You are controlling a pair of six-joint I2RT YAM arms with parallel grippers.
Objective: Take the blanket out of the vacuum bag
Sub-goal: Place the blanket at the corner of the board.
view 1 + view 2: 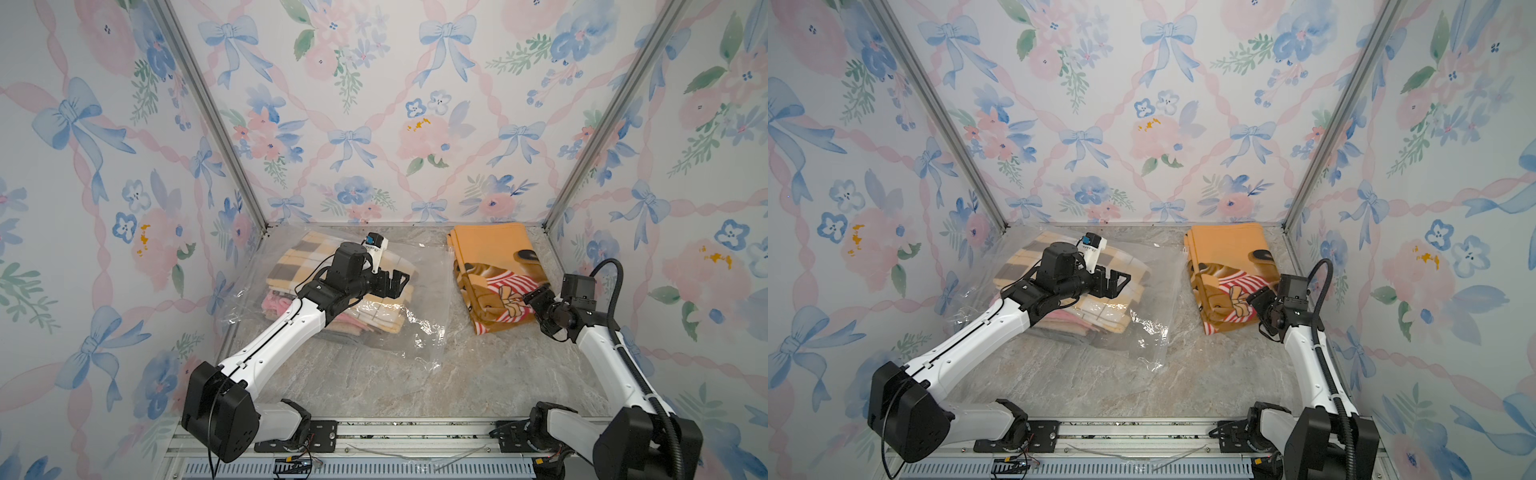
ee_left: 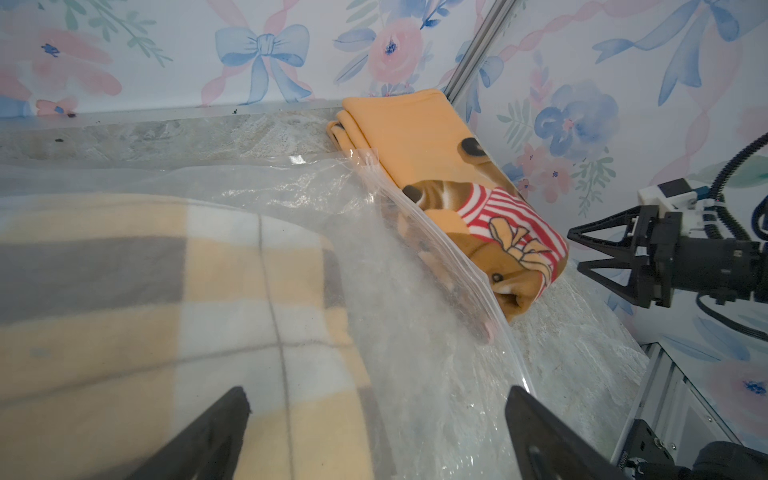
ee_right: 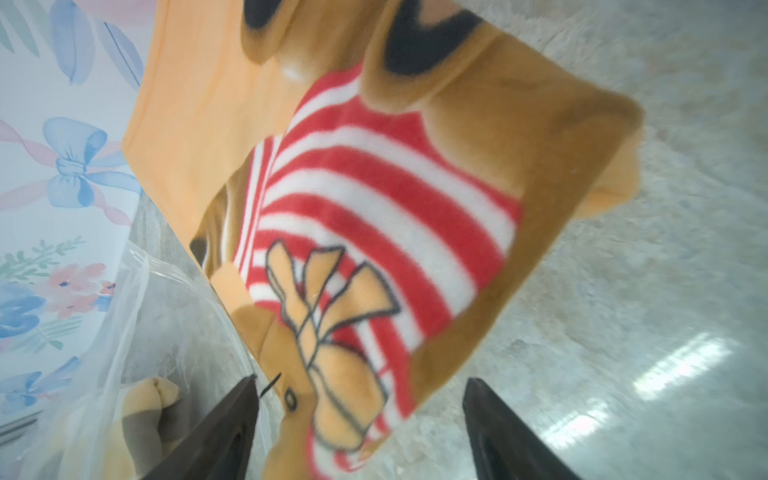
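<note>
Two sets of fingers are mine, and both are spread with nothing pinched. Taking twelve o'clock as the back wall in both top views, the vacuum bag lies flat on the marble table at about eleven o'clock. A folded plaid blanket sits inside it on a pink layer.

My left gripper hangs over that stack, pointing toward three o'clock. In the left wrist view, my left gripper has its fingers wide apart above the plastic and the plaid cloth.

The orange blanket, printed with a bear in red and white stripes, lies folded outside the bag at about one o'clock. Its nine o'clock edge is just beside the bag's zip edge.

My right gripper sits at that blanket's four o'clock corner, pointing toward ten o'clock. In the right wrist view the orange blanket fills the middle of the frame beyond my parted fingers. I cannot tell whether they touch the cloth.
</note>
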